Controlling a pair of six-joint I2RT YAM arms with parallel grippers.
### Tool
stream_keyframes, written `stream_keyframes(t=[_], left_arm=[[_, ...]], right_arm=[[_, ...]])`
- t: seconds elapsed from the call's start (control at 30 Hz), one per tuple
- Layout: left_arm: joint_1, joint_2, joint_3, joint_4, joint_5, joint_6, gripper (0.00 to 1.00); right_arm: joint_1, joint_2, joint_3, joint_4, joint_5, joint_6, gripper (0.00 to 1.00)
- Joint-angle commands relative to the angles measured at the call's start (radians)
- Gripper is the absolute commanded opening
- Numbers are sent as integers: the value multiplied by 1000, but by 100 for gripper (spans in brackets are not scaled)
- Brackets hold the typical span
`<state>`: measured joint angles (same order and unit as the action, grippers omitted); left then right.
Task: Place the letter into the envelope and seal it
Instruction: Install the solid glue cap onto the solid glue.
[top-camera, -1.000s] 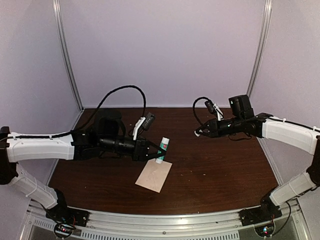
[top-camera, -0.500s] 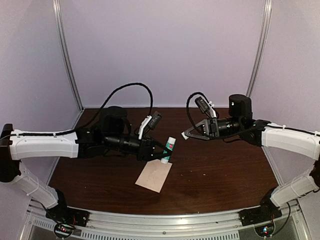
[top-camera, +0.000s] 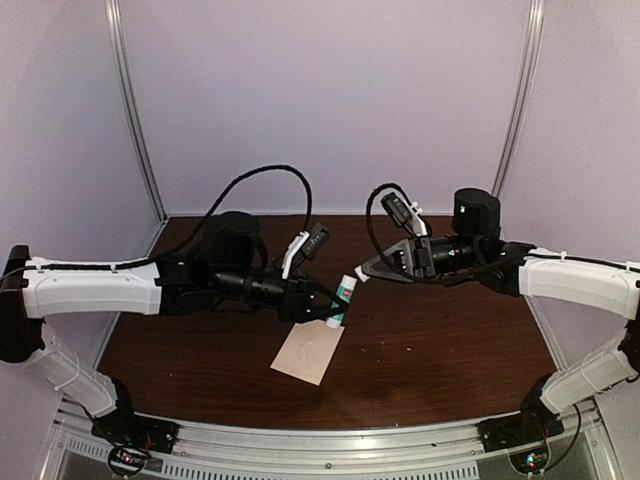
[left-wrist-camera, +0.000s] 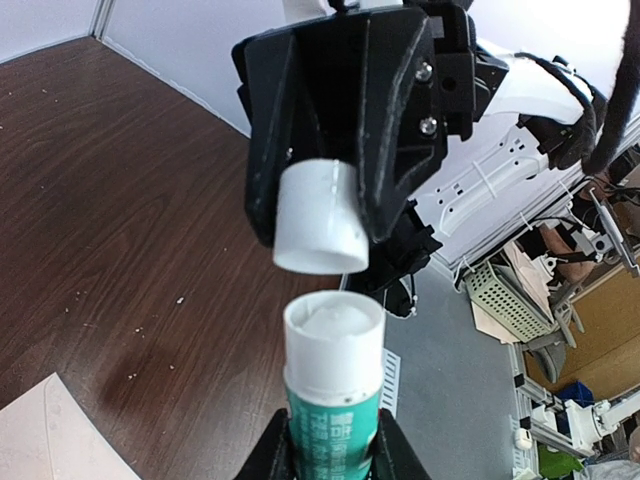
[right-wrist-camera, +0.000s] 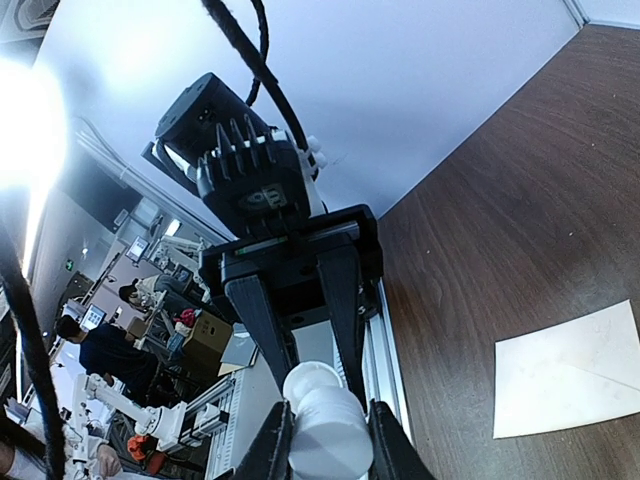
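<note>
Over the table (top-camera: 450, 345), both arms (top-camera: 100, 288) reach inward, cap (left-wrist-camera: 318, 215) facing glue stick (left-wrist-camera: 333, 375).

The glue stick (left-wrist-camera: 333, 405) wears a green label with white print below a white collar, and its cap (left-wrist-camera: 320, 215) is plain white. The envelope (top-camera: 308, 351) is pale beige-pink. The desk (top-camera: 450, 330) is dark brown wood grain. The right gripper's fingers (left-wrist-camera: 395, 130) are matt black, and the walls (top-camera: 330, 100) are lilac.
</note>
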<state>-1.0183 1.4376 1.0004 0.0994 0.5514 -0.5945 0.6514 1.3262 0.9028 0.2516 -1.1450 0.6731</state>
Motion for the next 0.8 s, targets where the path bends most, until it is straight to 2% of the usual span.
stream_keyframes(t=[0.0,0.77], left_arm=[[-6,15,33,28,15,22,1],[-5,38,47,26,25,22,0]], right_arm=[[14,18,11,14,-14,-9,15],[46,49,34,-33,-52,-49,15]])
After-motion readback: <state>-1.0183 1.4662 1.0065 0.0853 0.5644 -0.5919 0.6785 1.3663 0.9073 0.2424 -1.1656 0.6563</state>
